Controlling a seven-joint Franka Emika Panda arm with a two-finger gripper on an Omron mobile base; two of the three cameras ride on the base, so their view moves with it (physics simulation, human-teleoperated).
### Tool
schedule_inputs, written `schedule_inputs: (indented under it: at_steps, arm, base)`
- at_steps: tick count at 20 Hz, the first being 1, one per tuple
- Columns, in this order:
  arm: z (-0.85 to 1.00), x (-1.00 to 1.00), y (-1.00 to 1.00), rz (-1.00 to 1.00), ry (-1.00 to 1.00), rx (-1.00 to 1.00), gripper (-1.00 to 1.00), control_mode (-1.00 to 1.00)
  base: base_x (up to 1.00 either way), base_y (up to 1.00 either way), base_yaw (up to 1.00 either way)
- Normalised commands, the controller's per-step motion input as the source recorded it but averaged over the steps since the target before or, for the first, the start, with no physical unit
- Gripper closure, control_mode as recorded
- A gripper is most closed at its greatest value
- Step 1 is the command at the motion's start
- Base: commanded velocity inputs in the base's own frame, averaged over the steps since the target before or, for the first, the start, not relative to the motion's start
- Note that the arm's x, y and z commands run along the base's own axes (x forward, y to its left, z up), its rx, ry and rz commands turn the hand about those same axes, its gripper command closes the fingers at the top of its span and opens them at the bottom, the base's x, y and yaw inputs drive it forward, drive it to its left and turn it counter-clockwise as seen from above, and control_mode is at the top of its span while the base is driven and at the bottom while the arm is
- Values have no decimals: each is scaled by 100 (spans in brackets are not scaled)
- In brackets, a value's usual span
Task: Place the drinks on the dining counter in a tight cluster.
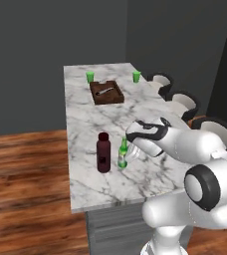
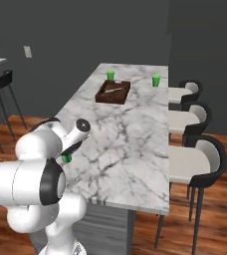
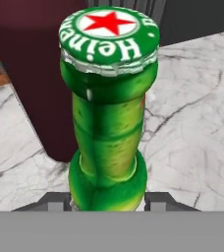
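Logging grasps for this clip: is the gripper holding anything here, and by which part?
The gripper is closed on the green glass bottle, gripping its lower body, with the bottle standing on the dining counter beside the maroon bottle.

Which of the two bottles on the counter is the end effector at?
The slim green bottle, not the wider maroon bottle standing beside it. The hand view shows the end effector with a finger on each side of the green bottle's body.

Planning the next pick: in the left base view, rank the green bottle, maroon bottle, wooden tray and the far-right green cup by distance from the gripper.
1. Green bottle, at the gripper itself.
2. Maroon bottle, just left of it.
3. Wooden tray, mid-counter, farther back.
4. Green cup, far end, right side.
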Motion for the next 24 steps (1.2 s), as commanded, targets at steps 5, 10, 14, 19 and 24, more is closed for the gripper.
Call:
schedule_inputs:
  at_steps: [5,10,14,19,24]
  arm:
    - [-24,5,0,0,0,0,100,-100]
    - [-20,4,0,0,-2,0,100,-100]
    - [-19,7,0,0,-2,0,100,-100]
    - [0,0,0,0,-1,0,100,-100]
    - [0,0,0,0,-3,0,100,-100]
  base:
    - [0,0,0]
    - [0,0,0]
    - [0,0,0]
    - [0,0,0]
    - [0,0,0]
